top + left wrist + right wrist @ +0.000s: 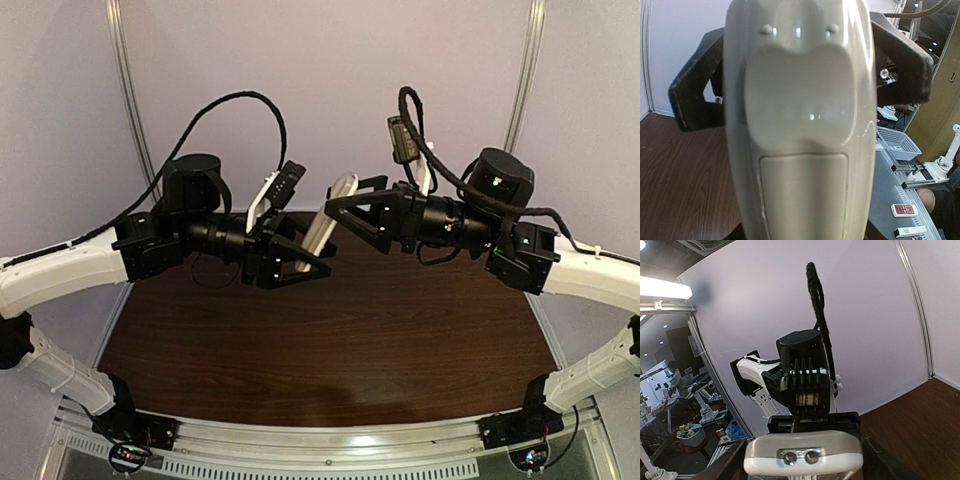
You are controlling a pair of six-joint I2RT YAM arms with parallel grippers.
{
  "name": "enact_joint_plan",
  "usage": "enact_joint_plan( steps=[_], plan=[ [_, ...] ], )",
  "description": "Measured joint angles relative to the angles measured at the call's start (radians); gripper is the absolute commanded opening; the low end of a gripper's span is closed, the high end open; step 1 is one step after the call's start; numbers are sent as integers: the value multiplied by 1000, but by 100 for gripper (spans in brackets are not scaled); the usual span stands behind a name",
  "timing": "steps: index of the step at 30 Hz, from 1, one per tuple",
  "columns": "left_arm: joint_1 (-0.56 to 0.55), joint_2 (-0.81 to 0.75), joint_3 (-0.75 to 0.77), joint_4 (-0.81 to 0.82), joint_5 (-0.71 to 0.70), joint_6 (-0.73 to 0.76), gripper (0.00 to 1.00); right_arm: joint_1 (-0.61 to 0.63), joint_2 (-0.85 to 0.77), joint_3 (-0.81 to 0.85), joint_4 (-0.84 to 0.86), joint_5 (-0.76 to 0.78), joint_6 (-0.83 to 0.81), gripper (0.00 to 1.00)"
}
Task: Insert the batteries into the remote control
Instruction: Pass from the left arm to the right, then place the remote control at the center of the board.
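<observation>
- Progress: the remote control (322, 222) hangs above the bench (330, 350), its back facing the left wrist camera. The battery cover (804, 195) looks seated. You have no batteries in view, so whether they are loaded can't be told.
- Left hand (305, 250): partly spread, clenched across the remote control's sides.
- Right hand (352, 192): fingers straddle the remote control's top end; gripping or clear, can't tell.

- Left arm (60, 270): raised, elbow out to the side, wrist reaching inward to the centre.
- Left claw (315, 252): clamped across the lower body of the remote control (322, 222), one finger on each long edge.
- Right arm (590, 275): raised likewise, wrist pointing inward, facing the left arm.
- Right claw (348, 195): jaws apart, one finger on either side of the remote control's upper end; contact not discernible.
</observation>
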Motion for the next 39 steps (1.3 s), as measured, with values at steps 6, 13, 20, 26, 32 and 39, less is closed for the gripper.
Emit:
enact_joint_plan(
  steps=[6,13,20,26,32,39],
  plan=[
    [0,0,-2,0,-18,-2,26,0,1,0,-19,43,-4,49],
    [0,0,-4,-1,-24,-20,64,3,1,0,-20,50,-25,37],
    [17,-37,-43,-3,-65,3,97,-18,0,2,-85,50,-14,32],
    [87,-162,-97,-53,-182,4,98,-77,5,64,-300,103,-45,29],
    [161,-254,-135,-112,-386,-43,97,-87,87,161,-557,182,-114,28],
    [265,-243,-157,-254,-645,-129,98,-87,220,166,-791,277,-164,28]
  ],
)
